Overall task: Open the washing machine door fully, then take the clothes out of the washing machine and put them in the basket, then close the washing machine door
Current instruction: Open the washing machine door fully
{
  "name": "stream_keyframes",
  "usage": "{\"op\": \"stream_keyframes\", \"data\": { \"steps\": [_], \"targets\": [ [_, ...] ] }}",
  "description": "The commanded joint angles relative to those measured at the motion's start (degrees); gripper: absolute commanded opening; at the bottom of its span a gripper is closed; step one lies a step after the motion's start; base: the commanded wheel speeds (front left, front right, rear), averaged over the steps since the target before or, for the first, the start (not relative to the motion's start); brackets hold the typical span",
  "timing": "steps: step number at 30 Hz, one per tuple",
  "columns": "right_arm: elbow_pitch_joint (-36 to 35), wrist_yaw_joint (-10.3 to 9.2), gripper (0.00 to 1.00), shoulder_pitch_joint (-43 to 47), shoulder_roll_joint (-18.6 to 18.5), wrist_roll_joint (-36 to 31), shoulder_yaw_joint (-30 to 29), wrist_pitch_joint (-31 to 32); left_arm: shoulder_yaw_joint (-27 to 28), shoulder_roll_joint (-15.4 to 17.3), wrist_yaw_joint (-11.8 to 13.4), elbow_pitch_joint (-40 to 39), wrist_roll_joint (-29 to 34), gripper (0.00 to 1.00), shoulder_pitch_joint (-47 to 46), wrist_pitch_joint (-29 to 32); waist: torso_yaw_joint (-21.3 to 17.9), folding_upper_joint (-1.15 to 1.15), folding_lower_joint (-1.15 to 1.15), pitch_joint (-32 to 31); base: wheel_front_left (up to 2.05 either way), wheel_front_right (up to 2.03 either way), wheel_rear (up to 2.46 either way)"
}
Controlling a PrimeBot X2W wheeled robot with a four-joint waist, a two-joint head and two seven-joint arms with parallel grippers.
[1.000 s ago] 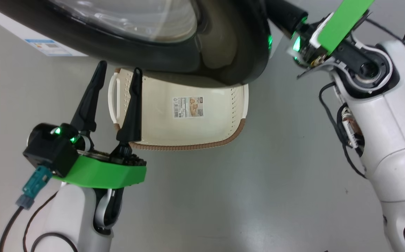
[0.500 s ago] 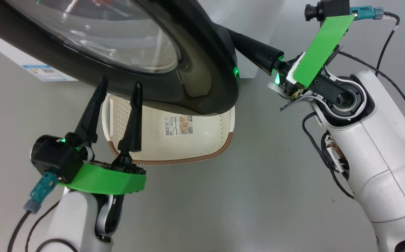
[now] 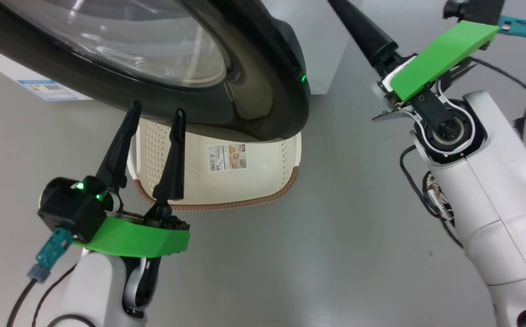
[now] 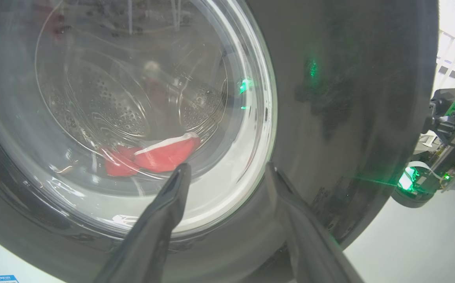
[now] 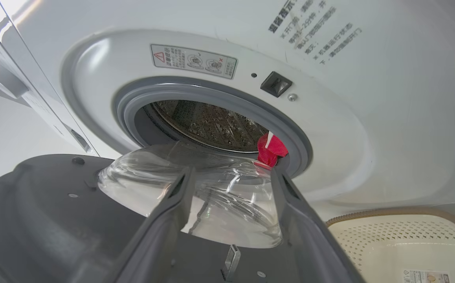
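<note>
grey, smooth floor (image 3: 290,254) runs under everything, and the white washing machine (image 5: 329,118) stands ahead of us. our left gripper (image 3: 156,110) is spread wide and holds nothing. the door (image 3: 290,100) hangs just beyond its fingertips, outer face toward it, and the basket (image 3: 226,204) sits on the floor below those fingers, partly under the door's rim. our right gripper (image 5: 232,173) is also parted and empty, reaching along the door's inner face, with the glass bowl (image 5: 227,212) bulging between and past its fingers. the door stands partway out, so we judge the opening step unfinished.

the clothes (image 5: 270,151) are in the drum (image 5: 211,122) — a red piece lies at the mouth, just past the tip of one right-gripper finger, against the grey gasket (image 5: 211,91). through the glass, the left wrist view shows more red low in the drum.

the door should feel stiff and fairly heavy, swinging only about its hinge, and its glossy rim looks slippery. we would push flat on the inner face near the free edge rather than pinch the rim or load the glass. the clothes look light, limp and likely to snag on the gasket — best pinched by a bunched fold near the mouth and drawn out slowly.
</note>
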Motion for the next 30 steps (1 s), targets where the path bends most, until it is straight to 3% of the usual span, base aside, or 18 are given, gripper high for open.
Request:
{"op": "stream_keyframes", "data": {
  "steps": [1, 10, 15, 17, 22, 27, 30],
  "targets": [
    [-2.07, 0.22, 1.0, -0.21, -0.34, -3.97, 1.17, -2.83, 1.97, 1.4, -0.24, -1.76, -0.38, 1.0, 0.17, -0.28, -0.01, 0.0, 0.0, 0.46, 0.0, 0.0, 0.0],
    [-4.61, 0.22, 1.0, 3.52, -4.6, -22.25, 5.49, -18.1, 2.72, 1.53, -0.4, -1.99, 0.01, 1.0, -0.23, -0.28, -0.35, 0.0, 0.0, 0.75, 0.0, 0.0, 0.0],
    [-1.36, 0.22, 1.0, 5.08, -6.14, -37.72, 6.49, -25.1, 3.26, 1.59, -0.47, -2.08, 0.22, 1.0, 0.02, -0.28, -0.7, 0.0, 0.0, 0.21, 0.0, 0.0, 0.0],
    [-0.66, 0.22, 1.0, 5.36, -5.84, -41.1, 5.68, -25.97, 3.36, 1.59, -0.48, -2.1, 0.27, 1.0, 0.07, -0.28, -0.76, 0.0, 0.0, 0.14, 0.0, 0.0, 0.0],
    [-1.27, 0.22, 1.0, 8.3, -2.96, -56.58, -0.46, -27.54, 3.45, 1.64, -0.55, -2.86, 0.65, 1.0, 0.34, -0.28, -0.95, 0.0, 0.0, 0.05, 0.0, 0.0, 0.0],
    [-9.11, 0.22, 1.0, 13.51, 0.13, -73.2, -7.34, -27.64, 3.54, 1.87, -0.63, -4.12, 1.87, 1.0, 0.51, -0.28, -1.08, 0.0, 0.0, 0.34, 0.0, 0.0, 0.0],
    [-12.16, 0.22, 1.0, 17.53, 1.3, -77.45, -8.85, -27.65, 3.35, 1.85, -0.69, -4.97, 2.16, 1.0, 0.6, -0.28, -0.93, 0.0, 0.0, 0.31, 0.0, 0.0, 0.0]
  ]
}}
